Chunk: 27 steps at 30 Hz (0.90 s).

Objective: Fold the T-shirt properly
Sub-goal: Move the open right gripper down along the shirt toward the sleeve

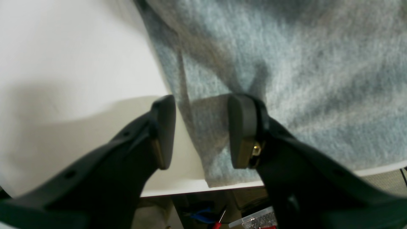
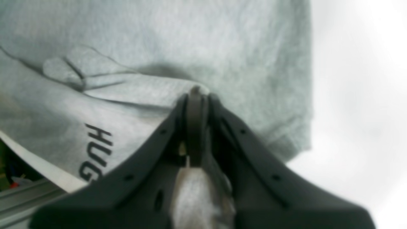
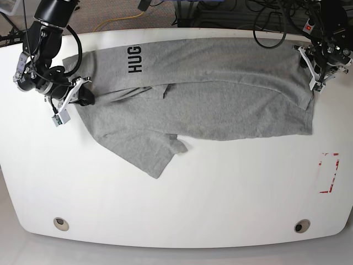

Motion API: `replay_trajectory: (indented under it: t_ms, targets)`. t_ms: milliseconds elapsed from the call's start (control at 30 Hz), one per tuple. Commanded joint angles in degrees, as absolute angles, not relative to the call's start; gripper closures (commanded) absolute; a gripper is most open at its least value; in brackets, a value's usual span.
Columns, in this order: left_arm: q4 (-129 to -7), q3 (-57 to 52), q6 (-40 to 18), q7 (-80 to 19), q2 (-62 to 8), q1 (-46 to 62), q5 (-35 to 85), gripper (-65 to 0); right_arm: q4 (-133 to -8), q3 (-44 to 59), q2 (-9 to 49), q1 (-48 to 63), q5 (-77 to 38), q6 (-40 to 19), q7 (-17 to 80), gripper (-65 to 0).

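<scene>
Cloth from the T-shirt (image 3: pixel 220 105), lying across the surface (image 3: pixel 176 193) toward twelve o'clock, is being pinched by the right gripper (image 2: pixel 195 92) for a fold; the left gripper (image 1: pixel 200 130) is hanging released astride its edge.

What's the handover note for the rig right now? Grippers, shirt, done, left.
Right gripper: shut on a fold of the T-shirt near the lettered end.
Left gripper: open, jaws either side of the shirt's edge at the far end, not pinching.
Shirt: spread lengthwise across the table, partly folded over along its length, one sleeve sticking out toward the front, cloth wrinkled.
Done: one rough lengthwise fold at most.
Left: close the left grip, tuck the sleeve, complete the folds, smooth.
</scene>
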<state>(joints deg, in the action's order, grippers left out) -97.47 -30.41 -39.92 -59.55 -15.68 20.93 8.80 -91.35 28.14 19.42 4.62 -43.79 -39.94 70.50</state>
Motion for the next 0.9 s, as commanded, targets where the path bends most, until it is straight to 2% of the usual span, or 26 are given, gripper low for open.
replay_trajectory:
  t_ms: [0,233,333,433,500,567,767,867]
  targets:
    - [-97.54,-30.55,-40.0,-60.97,-16.31,21.32,7.25,-25.6,-89.8,28.44,20.97,2.95,-44.35,-40.0,68.88,-1.4]
    - [-97.89,-30.73,-40.0,-60.97,-16.31,21.23,7.6,-25.6,-87.08,28.44,22.81,1.98,-44.35,-40.0,68.79,-3.2]
    - [-98.42,-30.9,-40.0,-60.97,-16.31,20.97,7.78,-25.6,-87.16,28.53,23.87,2.07,-44.53,-40.0,68.79,-18.4]
    - [-100.18,-30.9,-40.0,-60.97,-16.13,20.7,8.31,-25.6,-87.25,28.62,23.96,2.15,-44.44,-40.0,68.79,-40.6]
    - [-101.76,-31.08,-40.0,-60.97,-16.04,19.65,9.63,-25.6,-87.25,28.62,23.96,2.15,-44.44,-40.0,68.79,-49.6]
    - [-103.25,-31.69,-40.0,-61.14,-16.04,19.12,11.12,-25.6,-87.34,28.62,23.96,2.07,-44.44,-40.0,68.79,-50.4]
    - [-107.65,-35.21,-40.0,-61.32,-15.96,18.95,17.1,-25.6,-86.99,28.53,23.87,0.57,-44.26,-40.0,66.24,-42.5]
    - [-108.53,-37.49,-40.0,-61.32,-15.96,18.86,20.18,-25.6,-86.81,28.09,23.6,-0.13,-44.26,-40.0,63.16,-42.8]
